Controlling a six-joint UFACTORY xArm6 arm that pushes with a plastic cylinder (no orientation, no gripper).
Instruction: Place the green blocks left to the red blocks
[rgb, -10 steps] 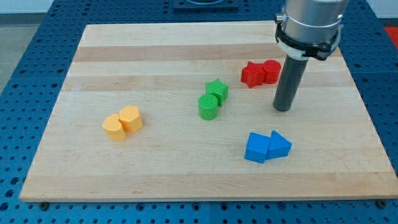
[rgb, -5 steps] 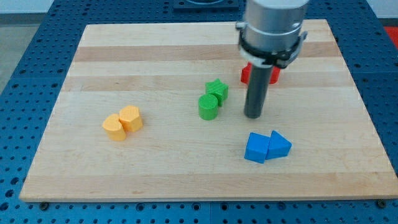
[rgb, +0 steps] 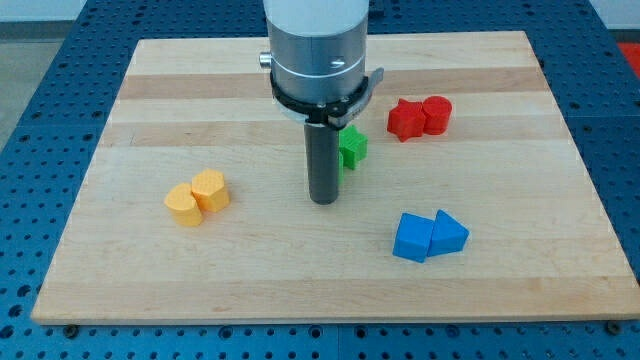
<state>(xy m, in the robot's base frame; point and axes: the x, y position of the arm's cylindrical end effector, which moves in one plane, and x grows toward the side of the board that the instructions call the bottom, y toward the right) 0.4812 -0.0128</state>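
Wooden board (rgb: 200, 100) bears no readable writing; my tip (rgb: 322, 200), a bare rod holding nothing, stands just left of the green block (rgb: 352, 148); red blocks (rgb: 419, 117) lie farther right.

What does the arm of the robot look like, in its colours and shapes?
It ends in a wide silver-grey cylinder with a black ring collar around its lower edge. Below that hangs a straight dark grey rod, round in section, down to my tip. No cables or markings are visible.

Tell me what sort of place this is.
Probably a robotics lab bench: a wooden board on a blue perforated table, with small coloured blocks such as the red pair, and my tip.
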